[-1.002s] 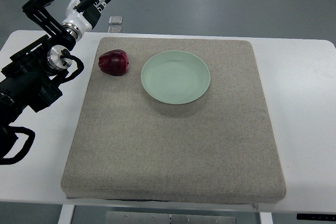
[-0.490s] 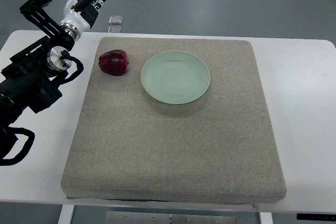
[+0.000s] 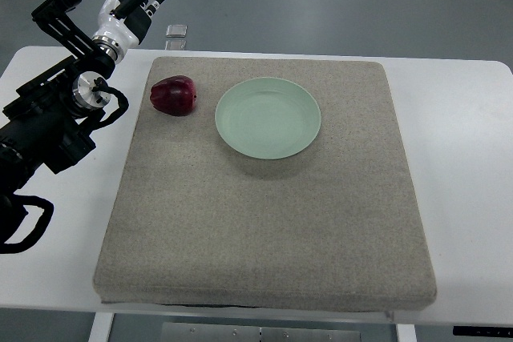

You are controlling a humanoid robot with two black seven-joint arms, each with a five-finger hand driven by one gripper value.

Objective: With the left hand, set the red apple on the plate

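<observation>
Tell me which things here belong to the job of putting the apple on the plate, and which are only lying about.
Belong to the job:
- red apple, on the mat beside the plate
- pale green plate, empty
- left hand, open, holding nothing

Only lying about:
- grey mat
- white table
- small clear object at the table's far edge

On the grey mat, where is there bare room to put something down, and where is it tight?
The mat is bare across its whole near half and along its right side past the green plate. It is tight only at the far left, where the red apple sits just left of the plate. The left hand hovers beyond that corner.
</observation>
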